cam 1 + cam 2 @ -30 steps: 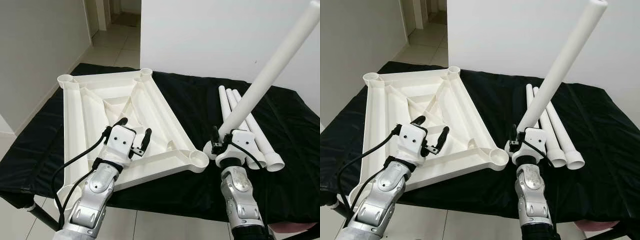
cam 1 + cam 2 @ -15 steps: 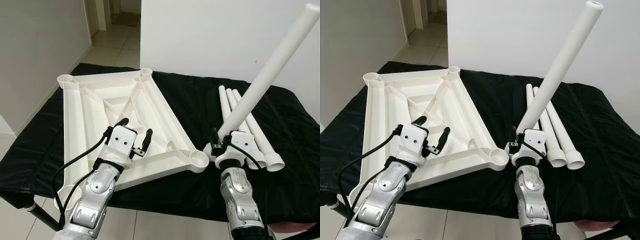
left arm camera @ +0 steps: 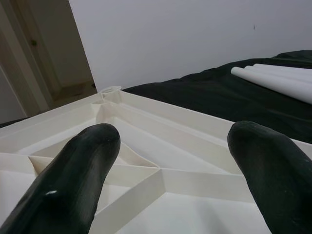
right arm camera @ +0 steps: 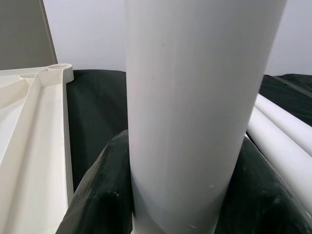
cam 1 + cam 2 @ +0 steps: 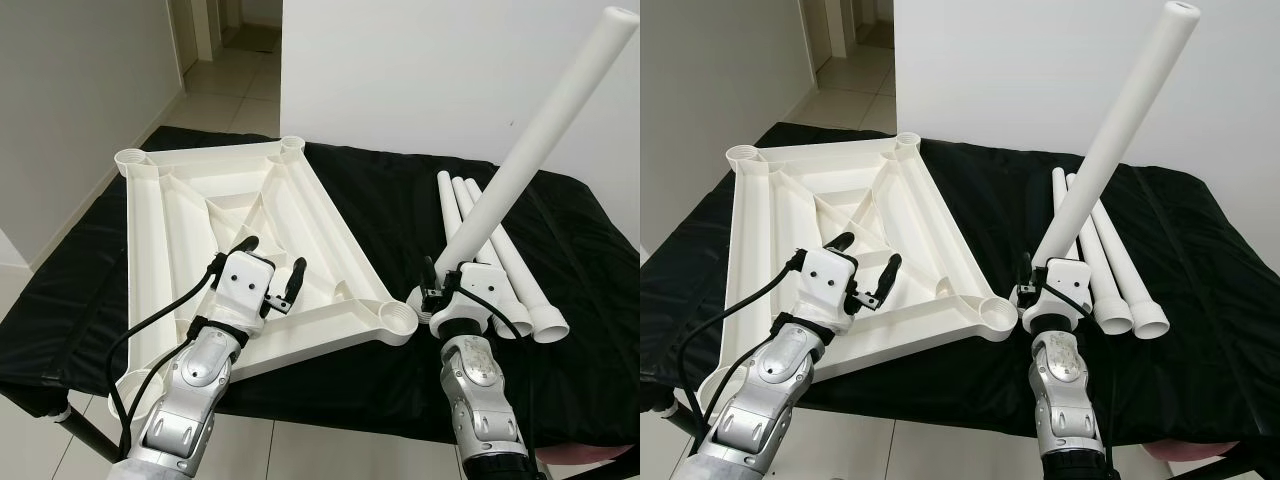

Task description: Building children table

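A white plastic tabletop point(image 5: 180, 215) lies upside down on the black-clothed table point(image 5: 400, 200), ribs up, with a round leg socket point(image 5: 398, 321) at its near right corner. My left gripper point(image 5: 274, 255) hovers open just over the tabletop's near ribs point(image 3: 146, 122), nothing between its fingers point(image 3: 83, 165). My right gripper point(image 5: 458, 262) is shut on the lower end of a long white leg tube point(image 5: 540, 130), which slants up and to the right. The tube's base sits just right of the corner socket. In the right wrist view the tube point(image 4: 195, 97) stands between the black fingers point(image 4: 102, 190).
Three more white leg tubes point(image 5: 525, 285) lie side by side on the cloth right of the held one. A white wall rises behind the table. Tiled floor and a doorway lie to the far left. The table's front edge runs just before my arms.
The held leg's top has swung slightly left, standing a little more upright. The left gripper has barely moved.
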Available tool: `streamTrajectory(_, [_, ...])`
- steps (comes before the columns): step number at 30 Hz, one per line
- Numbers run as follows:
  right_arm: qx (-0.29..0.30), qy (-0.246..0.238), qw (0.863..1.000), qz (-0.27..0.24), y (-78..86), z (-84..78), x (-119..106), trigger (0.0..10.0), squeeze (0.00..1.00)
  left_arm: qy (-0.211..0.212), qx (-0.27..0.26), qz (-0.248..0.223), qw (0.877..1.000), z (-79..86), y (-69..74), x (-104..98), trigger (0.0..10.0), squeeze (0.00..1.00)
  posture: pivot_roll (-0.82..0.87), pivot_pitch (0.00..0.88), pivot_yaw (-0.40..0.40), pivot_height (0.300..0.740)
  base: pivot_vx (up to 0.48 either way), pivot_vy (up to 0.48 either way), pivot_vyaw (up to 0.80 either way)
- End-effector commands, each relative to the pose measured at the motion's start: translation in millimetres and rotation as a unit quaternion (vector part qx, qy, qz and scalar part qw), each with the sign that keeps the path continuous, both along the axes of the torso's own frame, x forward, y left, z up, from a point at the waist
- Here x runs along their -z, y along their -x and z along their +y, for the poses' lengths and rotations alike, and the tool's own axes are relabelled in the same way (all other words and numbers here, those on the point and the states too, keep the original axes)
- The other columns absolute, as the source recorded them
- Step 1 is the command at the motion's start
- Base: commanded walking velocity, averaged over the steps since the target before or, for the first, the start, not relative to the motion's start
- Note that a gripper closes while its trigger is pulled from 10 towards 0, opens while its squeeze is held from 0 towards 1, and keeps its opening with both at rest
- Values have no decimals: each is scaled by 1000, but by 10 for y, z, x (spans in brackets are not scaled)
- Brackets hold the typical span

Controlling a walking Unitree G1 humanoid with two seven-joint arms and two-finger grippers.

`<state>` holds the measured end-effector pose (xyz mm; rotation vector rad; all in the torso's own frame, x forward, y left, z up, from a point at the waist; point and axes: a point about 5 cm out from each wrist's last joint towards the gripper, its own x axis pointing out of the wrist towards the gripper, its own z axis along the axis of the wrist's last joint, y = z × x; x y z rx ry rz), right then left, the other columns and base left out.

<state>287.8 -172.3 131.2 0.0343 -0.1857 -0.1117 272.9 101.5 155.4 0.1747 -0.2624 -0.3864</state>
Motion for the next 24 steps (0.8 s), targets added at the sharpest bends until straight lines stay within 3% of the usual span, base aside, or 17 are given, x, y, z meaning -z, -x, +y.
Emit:
streamTrajectory(1, [0,4,1000,2,13,-8,-2,10000,0,0,28,4,1000,-43,28,8,10000,0,16,0,-41,740,0,0,0])
streamTrajectory(8, [0,4,1000,3,16,-2,4,10000,0,-4,34,6,999,-42,49,28,10000,0,18,0,-42,740,0,0,0])
streamTrajectory(15, [0,5,1000,2,0,-1,-1,10000,0,-83,108,15,991,-122,165,198,10000,0,20,0,-41,740,0,0,0])
streamTrajectory(24, [-2,12,1000,-9,-48,-6,-77,10000,0,-113,160,53,979,-184,199,319,10000,0,21,0,-40,740,0,0,0])
